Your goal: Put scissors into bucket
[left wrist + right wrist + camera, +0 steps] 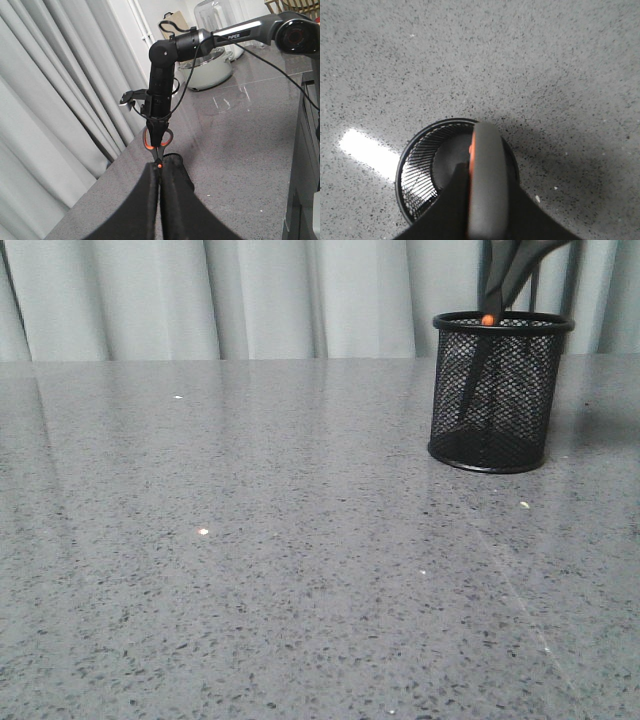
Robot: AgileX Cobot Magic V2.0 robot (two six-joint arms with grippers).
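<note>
one right gripper (157,131) clamped the scissors (159,141) by their handles. directly beneath it, their blades hung inside the bucket (497,390). the left gripper (159,200) sat closed, empty.

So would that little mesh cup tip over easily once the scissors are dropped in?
Possibly. The bucket is open wire mesh, so probably light. The scissors stand taller than its rim and lean, adding top weight. Its solid base looks wide, which should help. The polished table might let it slide.
</note>
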